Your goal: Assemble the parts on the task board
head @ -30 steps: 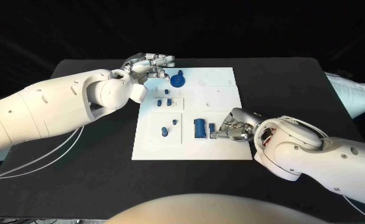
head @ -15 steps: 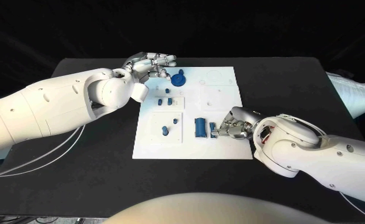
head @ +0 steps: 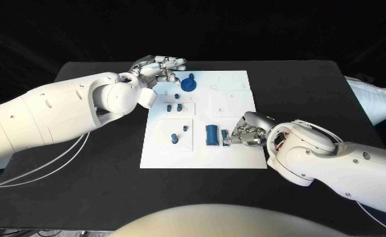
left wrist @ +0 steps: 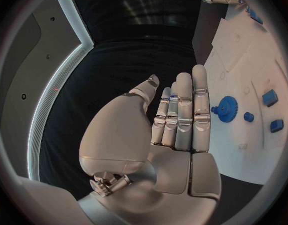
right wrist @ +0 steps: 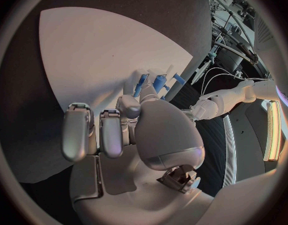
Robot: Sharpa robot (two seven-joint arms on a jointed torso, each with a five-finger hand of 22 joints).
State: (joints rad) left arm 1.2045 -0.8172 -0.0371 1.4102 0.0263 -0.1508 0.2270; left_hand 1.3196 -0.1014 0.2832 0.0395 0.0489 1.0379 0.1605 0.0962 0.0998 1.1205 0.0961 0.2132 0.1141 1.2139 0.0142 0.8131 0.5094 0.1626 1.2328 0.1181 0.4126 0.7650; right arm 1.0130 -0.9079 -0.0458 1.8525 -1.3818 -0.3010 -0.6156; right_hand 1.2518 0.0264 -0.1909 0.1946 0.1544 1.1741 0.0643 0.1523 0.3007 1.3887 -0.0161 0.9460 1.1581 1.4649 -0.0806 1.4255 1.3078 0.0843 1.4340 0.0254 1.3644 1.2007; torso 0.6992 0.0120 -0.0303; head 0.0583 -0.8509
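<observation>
Task board [head: 233, 95]: left hand [head: 158, 69] fingers together and free; right hand [head: 245, 134] grasp unclear.

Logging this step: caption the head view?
Left hand hovers open by the gear at the board's far edge; right hand works beside a blue part.

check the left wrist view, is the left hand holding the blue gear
No: the left hand has its fingers straight and together with nothing in them, and the blue gear lies apart from it on the white task board.
</observation>
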